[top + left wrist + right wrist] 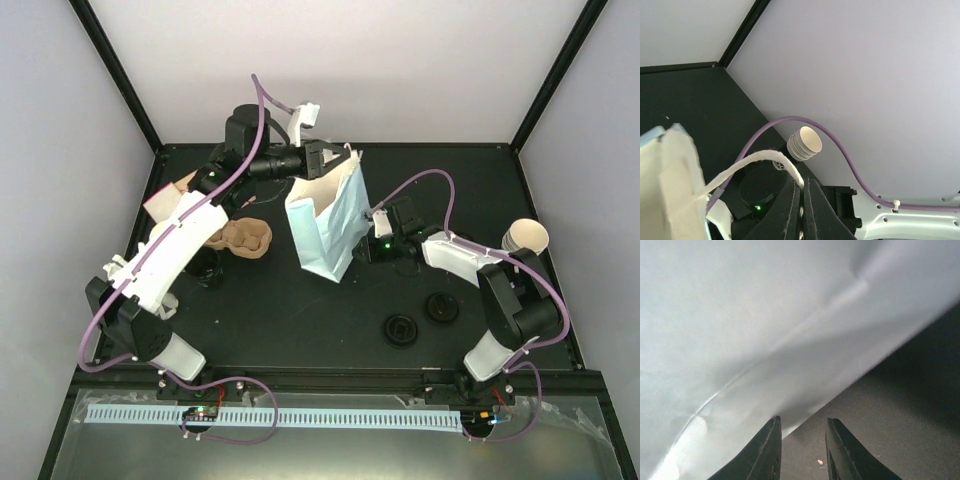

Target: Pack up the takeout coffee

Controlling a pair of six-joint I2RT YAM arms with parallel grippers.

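Observation:
A pale blue paper bag [330, 220] stands in the middle of the table, mouth up. My left gripper [328, 158] is shut on the bag's white twisted handle [771, 159] at the top rim. My right gripper [372, 240] is open, its fingers [765, 452] low by the bag's right side [765, 330], which fills the right wrist view. A stack of paper cups [525, 239] lies at the right edge and also shows in the left wrist view [805, 143]. A brown cup carrier [246, 239] lies left of the bag. Two black lids [401, 329] lie at front right.
A brown paper piece [170, 200] lies at the far left by my left arm. A dark cup-like object [205, 266] sits under the left arm. The table's black side rails [555, 80] bound the back corners.

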